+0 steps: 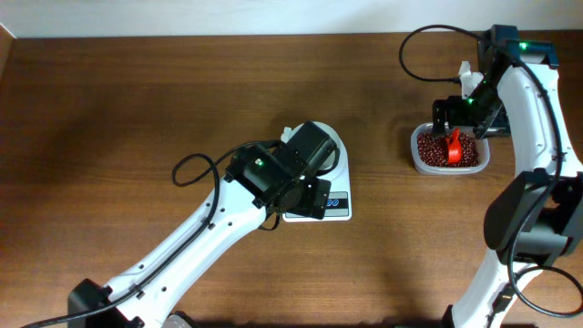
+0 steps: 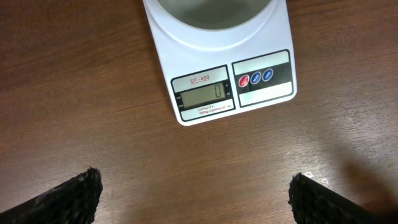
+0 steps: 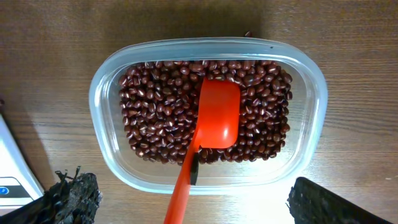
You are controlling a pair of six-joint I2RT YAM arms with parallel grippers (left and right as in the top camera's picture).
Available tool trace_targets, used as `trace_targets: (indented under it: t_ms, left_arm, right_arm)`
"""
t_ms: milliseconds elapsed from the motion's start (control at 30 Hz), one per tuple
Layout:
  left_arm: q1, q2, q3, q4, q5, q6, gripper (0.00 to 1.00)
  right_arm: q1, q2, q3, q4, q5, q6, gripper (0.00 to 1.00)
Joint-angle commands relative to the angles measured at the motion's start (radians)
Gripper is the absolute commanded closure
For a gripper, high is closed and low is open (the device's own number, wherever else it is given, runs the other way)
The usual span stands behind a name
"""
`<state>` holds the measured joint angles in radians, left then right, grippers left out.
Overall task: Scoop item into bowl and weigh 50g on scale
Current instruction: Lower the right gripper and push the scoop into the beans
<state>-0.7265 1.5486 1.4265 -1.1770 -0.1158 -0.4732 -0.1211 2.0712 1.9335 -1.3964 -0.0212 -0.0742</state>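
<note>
The white scale (image 2: 231,79) lies on the table with its grey display (image 2: 200,96) and red and blue buttons facing me. The white bowl (image 2: 211,11) stands on its platform, cut off at the top of the left wrist view. My left gripper (image 2: 196,200) hovers open in front of the scale, holding nothing. In the overhead view this gripper (image 1: 305,193) covers much of the scale (image 1: 339,208) and bowl (image 1: 335,142). The beans (image 3: 152,112) fill a clear plastic tub (image 3: 319,106), and a red scoop (image 3: 219,115) lies on them. My right gripper (image 3: 199,204) hangs open above the scoop's handle.
The tub (image 1: 420,160) sits at the right of the wooden table under the right arm. A corner of a white device (image 3: 11,180) shows left of the tub. Black cables loop near both arms.
</note>
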Motion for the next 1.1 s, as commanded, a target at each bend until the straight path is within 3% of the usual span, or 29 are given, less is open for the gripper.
trace_targets:
  t_ms: [0,100,133,200,400,467,667,733,800,900,1067]
  left_arm:
    - [-0.002,0.000,-0.004,-0.002,0.006,-0.012,0.01]
    - [-0.002,0.000,-0.004,-0.002,0.006,-0.012,0.01]
    - [-0.002,0.000,-0.004,-0.002,0.006,-0.012,0.01]
    - [-0.002,0.000,-0.004,-0.002,0.006,-0.012,0.01]
    - [-0.002,0.000,-0.004,-0.002,0.006,-0.012,0.01]
    - [-0.002,0.000,-0.004,-0.002,0.006,-0.012,0.01]
    - [-0.002,0.000,-0.004,-0.002,0.006,-0.012,0.01]
    - [-0.002,0.000,-0.004,-0.002,0.006,-0.012,0.01]
    - [-0.002,0.000,-0.004,-0.002,0.006,-0.012,0.01]
    - [-0.002,0.000,-0.004,-0.002,0.006,-0.012,0.01]
    - [-0.002,0.000,-0.004,-0.002,0.006,-0.012,0.01]
  right_arm:
    - [-0.004,-0.006,0.001,-0.003,-0.109,0.011,0.01]
    - [-0.004,-0.006,0.001,-0.007,-0.126,0.000,0.01]
    - [-0.006,-0.006,0.020,-0.042,-0.103,0.008,0.17]
    - [-0.010,-0.021,0.083,-0.117,-0.098,0.034,0.26]
    - [0.024,-0.096,0.055,-0.159,-0.030,0.098,0.27]
    - [0.050,-0.096,-0.024,-0.051,0.123,0.214,0.27]
    - [0.049,-0.084,-0.250,0.224,0.105,0.134,0.27]
    - [0.049,-0.084,-0.299,0.309,0.105,0.134,0.37]
    - [0.049,-0.084,-0.301,0.323,0.106,0.132,0.45]
    - [0.049,-0.085,-0.211,0.214,0.123,0.126,0.45]
    - [0.049,-0.084,-0.174,0.193,0.074,0.073,0.50]
